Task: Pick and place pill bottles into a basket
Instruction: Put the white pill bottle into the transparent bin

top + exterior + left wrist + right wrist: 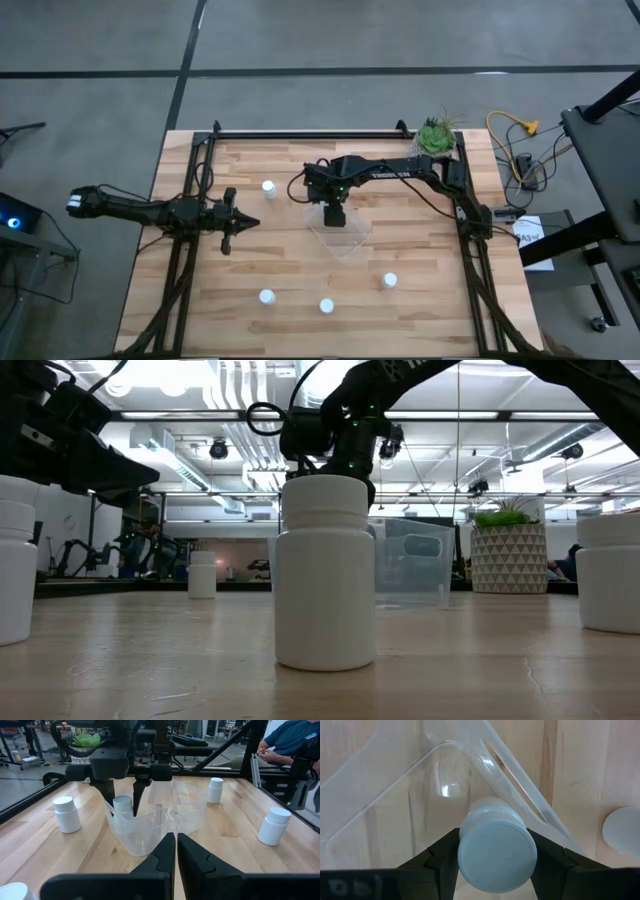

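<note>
Over the centre of the high view, the right gripper [334,215] is held above the basket [345,238], and a bottle [496,849] is clamped between its jaws, which are closed against the bottle's sides in the right wrist view, directly over the clear tub's open corner. In the left wrist view that same bottle [122,803] is seen between the dark fingers, level with or just inside the rim; whether it touches the floor of the tub cannot be told. The placing step is therefore judged to be in hand. Four more bottles are left on the desk [440,290]: one at upper left of the basket [268,187], one at lower right [390,281], and two near the lower edge [266,296] [326,306]. The left gripper [240,222] is parked at centre left, its jaws nearly closed and empty. Next, the bottle is likely to need lowering and the jaws widening, so that it drops inside rather than on the rim.
</note>
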Available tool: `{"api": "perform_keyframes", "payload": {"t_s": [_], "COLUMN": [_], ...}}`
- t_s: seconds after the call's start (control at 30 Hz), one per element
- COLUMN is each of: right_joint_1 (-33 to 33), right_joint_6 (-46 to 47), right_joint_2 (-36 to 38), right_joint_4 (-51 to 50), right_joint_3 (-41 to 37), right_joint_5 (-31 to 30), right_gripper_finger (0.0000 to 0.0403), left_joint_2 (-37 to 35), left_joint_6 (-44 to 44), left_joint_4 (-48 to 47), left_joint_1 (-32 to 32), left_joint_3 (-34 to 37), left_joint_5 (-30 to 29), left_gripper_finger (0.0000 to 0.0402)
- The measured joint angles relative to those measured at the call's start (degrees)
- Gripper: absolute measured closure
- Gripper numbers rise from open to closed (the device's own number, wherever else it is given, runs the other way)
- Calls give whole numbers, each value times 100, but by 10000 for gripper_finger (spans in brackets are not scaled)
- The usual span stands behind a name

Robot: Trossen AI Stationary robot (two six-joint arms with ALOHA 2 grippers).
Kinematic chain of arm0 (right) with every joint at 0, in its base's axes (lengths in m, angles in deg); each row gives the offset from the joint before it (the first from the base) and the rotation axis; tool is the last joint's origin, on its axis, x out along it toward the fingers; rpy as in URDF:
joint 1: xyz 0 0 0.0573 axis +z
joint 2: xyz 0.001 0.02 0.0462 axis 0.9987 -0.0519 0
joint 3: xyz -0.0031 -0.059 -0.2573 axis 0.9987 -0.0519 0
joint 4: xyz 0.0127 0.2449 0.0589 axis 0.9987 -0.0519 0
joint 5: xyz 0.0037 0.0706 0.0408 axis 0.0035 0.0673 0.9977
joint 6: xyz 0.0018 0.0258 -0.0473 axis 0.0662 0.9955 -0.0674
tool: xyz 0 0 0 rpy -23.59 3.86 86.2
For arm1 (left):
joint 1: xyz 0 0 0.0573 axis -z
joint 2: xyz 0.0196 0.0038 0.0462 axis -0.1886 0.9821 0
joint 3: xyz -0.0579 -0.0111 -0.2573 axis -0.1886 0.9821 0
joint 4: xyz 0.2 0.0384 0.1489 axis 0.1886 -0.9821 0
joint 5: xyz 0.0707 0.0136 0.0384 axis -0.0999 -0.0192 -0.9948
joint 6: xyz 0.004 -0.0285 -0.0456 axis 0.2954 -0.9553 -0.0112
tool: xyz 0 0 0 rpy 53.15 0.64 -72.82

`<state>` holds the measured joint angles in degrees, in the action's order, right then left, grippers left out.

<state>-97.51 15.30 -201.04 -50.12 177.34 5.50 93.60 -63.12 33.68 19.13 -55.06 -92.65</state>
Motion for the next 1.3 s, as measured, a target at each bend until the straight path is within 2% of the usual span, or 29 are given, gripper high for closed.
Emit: {"api": "perform_keyframes", "payload": {"t_s": [1.3], "right_joint_1": [0], "right_joint_6": [53], "right_joint_2": [13], "right_joint_4": [20], "right_joint_3": [-225], "right_joint_5": [-13], "right_gripper_finger": [218], "left_joint_2": [0], "left_joint_6": [-4], "left_joint_4": [-1], "left_joint_1": [-1], "left_joint_3": [0], "left_joint_5": [2], "left_gripper_finger": [402]}}
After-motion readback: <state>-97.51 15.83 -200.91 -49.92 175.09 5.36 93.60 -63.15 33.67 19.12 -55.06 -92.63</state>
